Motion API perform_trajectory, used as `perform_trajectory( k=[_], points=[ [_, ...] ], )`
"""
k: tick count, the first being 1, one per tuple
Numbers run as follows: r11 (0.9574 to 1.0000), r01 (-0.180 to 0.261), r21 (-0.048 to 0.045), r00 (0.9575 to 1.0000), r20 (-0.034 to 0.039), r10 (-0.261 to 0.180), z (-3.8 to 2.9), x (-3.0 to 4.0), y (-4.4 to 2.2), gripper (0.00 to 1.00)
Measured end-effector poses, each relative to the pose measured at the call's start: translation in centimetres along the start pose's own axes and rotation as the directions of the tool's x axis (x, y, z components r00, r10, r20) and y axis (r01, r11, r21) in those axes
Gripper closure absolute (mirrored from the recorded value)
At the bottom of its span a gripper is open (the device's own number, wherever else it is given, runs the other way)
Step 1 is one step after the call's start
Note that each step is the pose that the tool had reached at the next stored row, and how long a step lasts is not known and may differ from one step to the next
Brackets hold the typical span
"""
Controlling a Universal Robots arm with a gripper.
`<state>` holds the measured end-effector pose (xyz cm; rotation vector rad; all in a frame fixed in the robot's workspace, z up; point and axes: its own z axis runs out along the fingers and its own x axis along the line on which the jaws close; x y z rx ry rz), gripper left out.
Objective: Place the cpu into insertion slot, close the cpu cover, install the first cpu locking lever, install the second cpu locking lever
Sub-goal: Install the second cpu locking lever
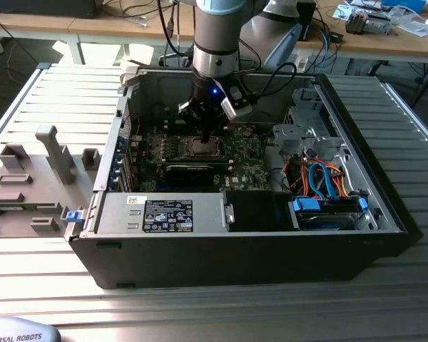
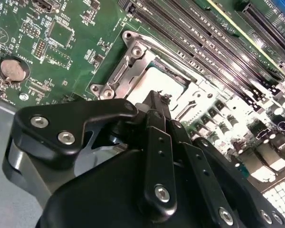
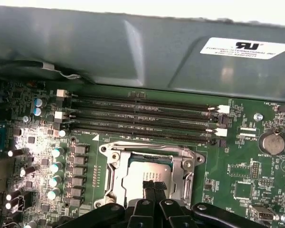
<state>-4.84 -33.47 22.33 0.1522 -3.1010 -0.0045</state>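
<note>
We see the arm reaching down into the open computer case [image 1: 385, 206], which lies on the slatted table [image 1: 50, 92], with the tool [image 1: 208, 135] hanging right over the processor socket on the motherboard [image 1: 250, 171].

In the first wrist view the cpu [image 3: 145, 172] already sits flat in its socket, its dull silver top showing through the square opening of the cpu cover [image 3: 115, 167], and the cover appears to be lying down around it rather than standing up. The second wrist view shows the same: the chip's pale top framed by the silver plate, the tool's fingers [image 2: 154, 118] directly above its near edge.

The tool [image 3: 154, 187] has its fingers drawn together into a narrow point — we see nothing held between them — and the tips are at or just above the chip's lower edge; we cannot tell whether they actually touch.

We judge the placing step to be done and the cover step done or all but done, so the work in hand now concerns the locking levers. We cannot make out the levers clearly, nor whether either is latched. A lever move would call for a narrow, pinched tip set against a thin wire arm beside the socket frame, pushed down and tucked sideways under its hook, without scraping the memory slots [image 3: 142, 118] just beside the socket.
</note>
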Motion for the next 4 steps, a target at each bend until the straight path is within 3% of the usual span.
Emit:
perform_trajectory(
  k=[4],
  points=[
    [1.0000,0.000,0.0000,1.0000,0.0000,0.000,0.00,-0.01,0.05,0.89]
  ],
)
